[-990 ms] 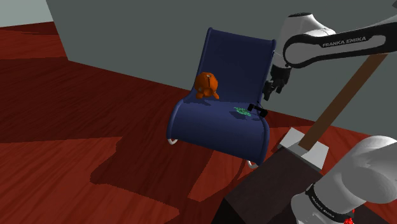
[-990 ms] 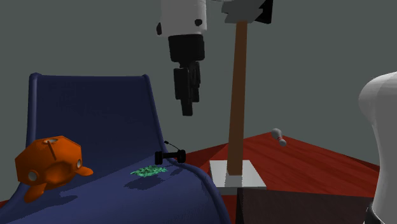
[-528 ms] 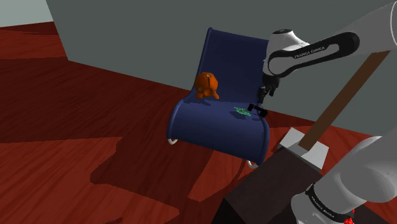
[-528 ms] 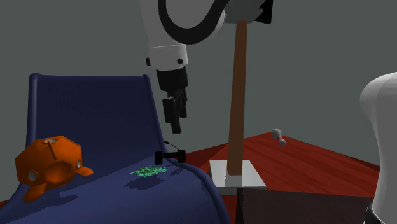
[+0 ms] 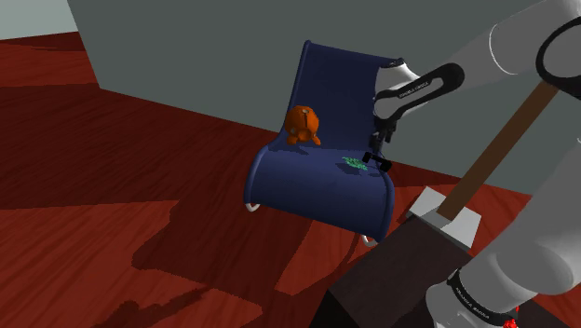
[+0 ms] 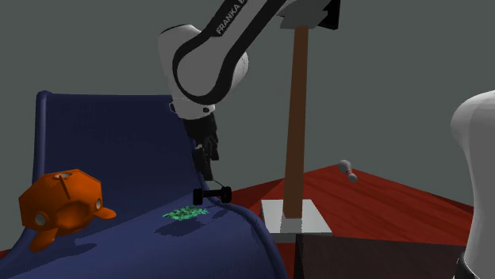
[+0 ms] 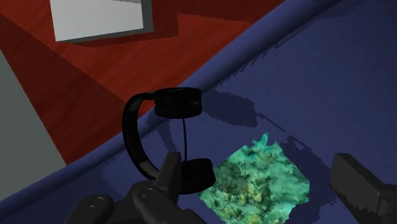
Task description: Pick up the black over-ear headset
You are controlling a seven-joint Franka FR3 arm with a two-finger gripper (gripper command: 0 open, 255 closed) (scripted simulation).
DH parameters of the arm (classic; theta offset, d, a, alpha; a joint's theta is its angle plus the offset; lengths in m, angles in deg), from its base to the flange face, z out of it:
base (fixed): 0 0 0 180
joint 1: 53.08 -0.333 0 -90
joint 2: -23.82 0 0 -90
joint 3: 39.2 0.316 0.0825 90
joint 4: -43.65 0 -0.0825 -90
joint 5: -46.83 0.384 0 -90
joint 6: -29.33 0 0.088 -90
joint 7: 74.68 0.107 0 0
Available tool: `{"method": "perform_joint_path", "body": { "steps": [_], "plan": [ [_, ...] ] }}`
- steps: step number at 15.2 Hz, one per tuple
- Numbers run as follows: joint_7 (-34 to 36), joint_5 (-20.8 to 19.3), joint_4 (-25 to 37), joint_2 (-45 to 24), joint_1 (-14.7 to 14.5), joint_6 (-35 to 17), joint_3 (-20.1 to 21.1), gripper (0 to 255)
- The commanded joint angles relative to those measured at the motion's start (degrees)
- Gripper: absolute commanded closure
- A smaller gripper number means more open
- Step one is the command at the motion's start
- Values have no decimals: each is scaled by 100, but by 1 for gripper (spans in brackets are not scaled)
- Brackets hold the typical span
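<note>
The headset (image 7: pixel 132 137) at the chair's (image 7: pixel 318 76) seat edge looks light and rigid, best pinched across its thin band by the wide-spread gripper (image 7: pixel 259 167).

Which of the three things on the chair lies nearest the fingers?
The black headset, at the edge of the chair just under the fingers; the green scrap lies beside it, the orange toy farthest.

A room of a home is suggested: a navy lounge chair (image 5: pixel 317 182) with a curved seat is set on a dark red wooden floor (image 5: pixel 93 149) before plain grey walls (image 5: pixel 186 47). An orange soft toy (image 6: pixel 63 202) is laid on the seat, and a brown pole (image 6: pixel 299 119) is stood on a flat pale base (image 6: pixel 313 218) beside it.
</note>
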Motion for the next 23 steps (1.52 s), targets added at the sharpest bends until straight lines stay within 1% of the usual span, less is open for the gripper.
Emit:
{"method": "perform_joint_path", "body": {
  "steps": [1,5,9,10,17,19,20,23],
  "plan": [
    [-141,8,313,-461,68,-136,-29,0],
    [-423,53,1035,-1372,245,-314,-49,0],
    [-689,100,1880,-2285,448,-378,-32,0],
    [-722,105,1999,-2404,477,-377,-28,0],
    [-596,102,2021,-2797,511,-728,-9,0],
    [-586,102,2025,-2831,514,-756,-8,0],
    [-586,103,2028,-2836,516,-759,-7,255],
    [-588,103,2030,-2837,516,-757,-7,255]
  ]
}}
